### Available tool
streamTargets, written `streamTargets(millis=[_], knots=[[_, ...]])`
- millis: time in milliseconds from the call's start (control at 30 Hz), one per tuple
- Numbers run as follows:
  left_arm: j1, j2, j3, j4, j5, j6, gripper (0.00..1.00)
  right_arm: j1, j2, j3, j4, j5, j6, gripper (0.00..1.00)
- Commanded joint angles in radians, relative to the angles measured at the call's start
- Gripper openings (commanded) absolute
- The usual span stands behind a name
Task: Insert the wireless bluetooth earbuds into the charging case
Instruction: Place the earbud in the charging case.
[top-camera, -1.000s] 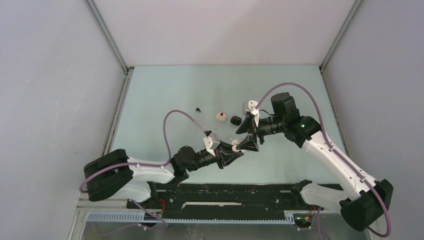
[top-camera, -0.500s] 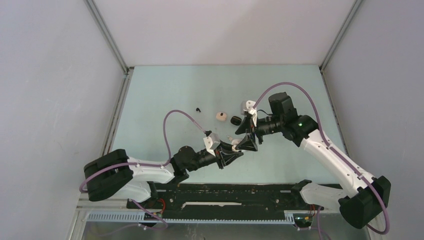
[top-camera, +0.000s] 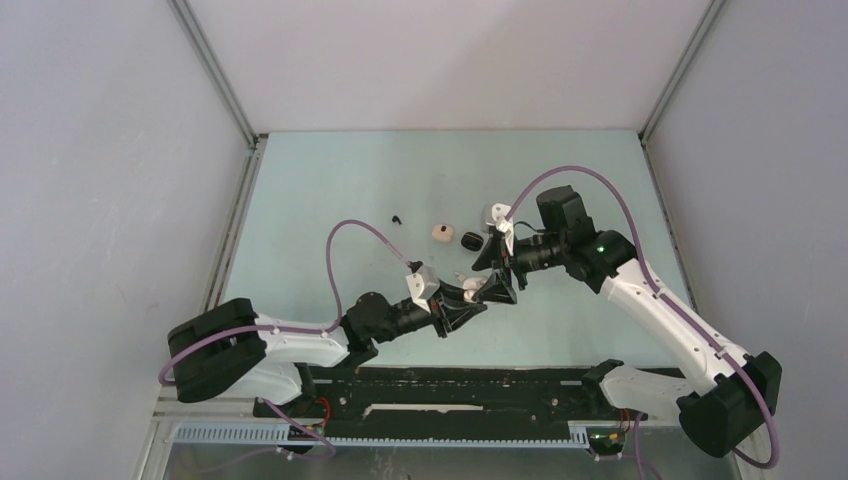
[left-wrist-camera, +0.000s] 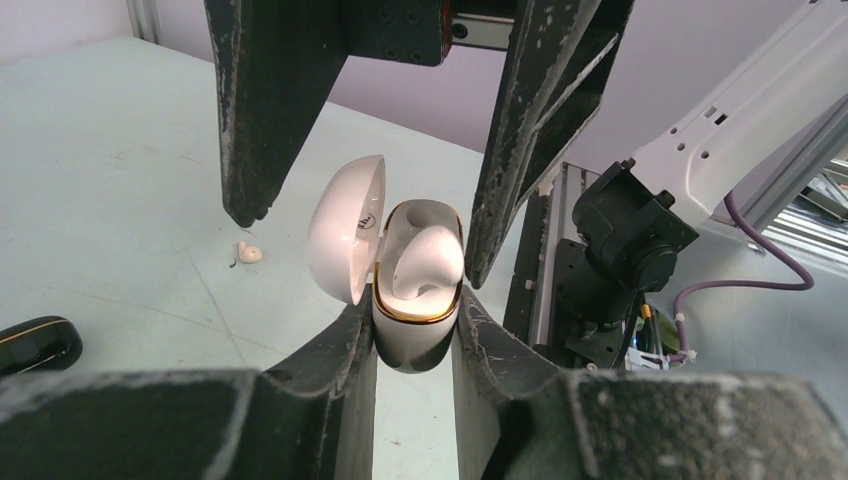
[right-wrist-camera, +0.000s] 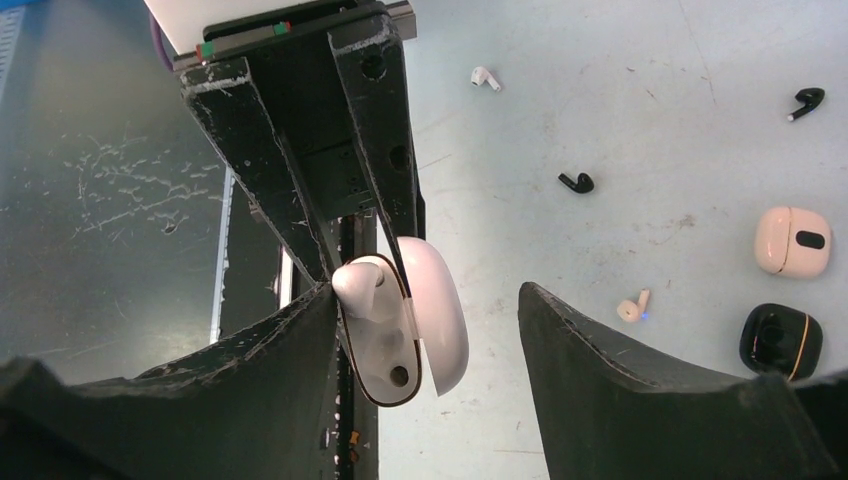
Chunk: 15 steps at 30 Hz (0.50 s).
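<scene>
White with a gold rim, the case (left-wrist-camera: 415, 310) sits upright between the fingers of my left gripper (left-wrist-camera: 413, 340). That gripper is closed tight on the case's lower half and holds it up off the table (top-camera: 330, 180). The lid (left-wrist-camera: 345, 240) stands open to one side. One white bud (left-wrist-camera: 430, 262) lies in the well, its rounded end rising above the rim.

My right gripper (right-wrist-camera: 425, 292) hangs spread wide around the case with nothing in it. In the right wrist view one finger (right-wrist-camera: 250, 380) is against or just beside the case body, and I cannot tell which. The other finger stands well off beyond the lid. The left wrist view shows those two fingers coming down from above, one on each side of the case.

The right wrist view gives me the loose pieces on the table. I see a stem bud (right-wrist-camera: 485, 77), a black bud (right-wrist-camera: 575, 182), a second black bud (right-wrist-camera: 805, 100) and a pink bud (right-wrist-camera: 632, 308). A pink case (right-wrist-camera: 792, 240) and a black case (right-wrist-camera: 780, 340) lie side by side near the pink bud.

The left wrist view catches just the pink bud and one end of the black case. Overhead, the grippers meet near the table's middle and the held case is all but hidden between them. The two spare cases lie just beyond.
</scene>
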Motion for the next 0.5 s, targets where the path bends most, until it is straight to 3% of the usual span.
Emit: streamTargets(millis=[0,300,467], knots=[[-0.001,-0.019,-0.003,0.090,0.017,0.019,0.00,0.001,0.000,0.040,-0.016,0.011,-0.036,0.69],[-0.001,-0.017,-0.009,0.096,0.012,0.018,0.00,0.001,-0.012,0.040,-0.036,-0.014,-0.052,0.70],[-0.001,-0.023,-0.016,0.092,-0.001,0.017,0.00,-0.038,-0.070,0.070,-0.082,-0.124,-0.064,0.71]])
